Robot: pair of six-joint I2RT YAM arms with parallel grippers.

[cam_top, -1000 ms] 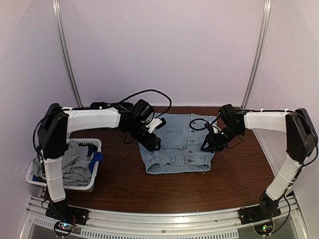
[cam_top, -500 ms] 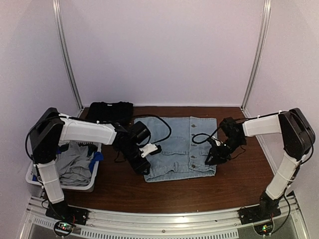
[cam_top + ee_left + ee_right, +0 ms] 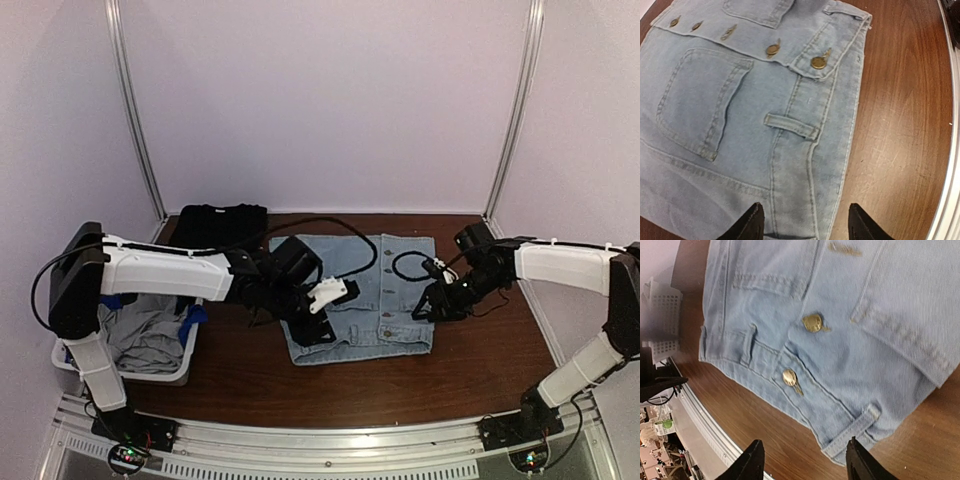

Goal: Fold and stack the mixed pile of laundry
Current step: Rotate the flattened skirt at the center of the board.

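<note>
Obs.: the light-blue denim buttoned piece (image 3: 360, 295) lies spread flat at mid-desk (image 3: 250, 390), with its button row running from far to near.

Left claw (image 3: 805, 225): fingers spread, poised over the near-left corner. The hem lies flat beneath them and nothing is pinched.

Right claw (image 3: 804, 460): also spread, empty, low beside the near-right corner by the belt loop.

Key relation: the denim lies between my two claws, one at each near corner. Each arm is nearest its own side, and the far edge lies straight ahead of both.

Judgement: I am at the fold step. The next move likely calls for pinching both near corners and carrying them toward the far edge.

Containers: the white slatted basket (image 3: 140, 376) at the left near edge holds a grey garment (image 3: 140, 335), and a bright-blue item (image 3: 193, 315) hangs over its right rim.

The black shirt (image 3: 220, 225) rests on the desk at far left, apart from the denim.
</note>
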